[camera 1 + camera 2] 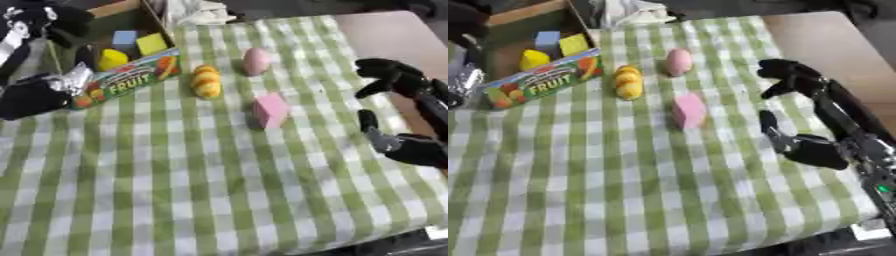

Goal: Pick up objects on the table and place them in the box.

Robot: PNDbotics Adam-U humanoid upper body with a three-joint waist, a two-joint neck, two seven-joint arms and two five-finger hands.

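Right hand (798, 117) open and empty, right of the pink block (689, 111).
Approach level; close thumb and fingers on the block's opposite faces.

A green-and-white checked cloth (219, 175) covers the surface; a bare tan strip (824, 35) shows at its right; crumpled white fabric (627, 12) lies beyond the far edge.

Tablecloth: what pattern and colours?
Green and white checks on the tablecloth, clearest in the left eye view.
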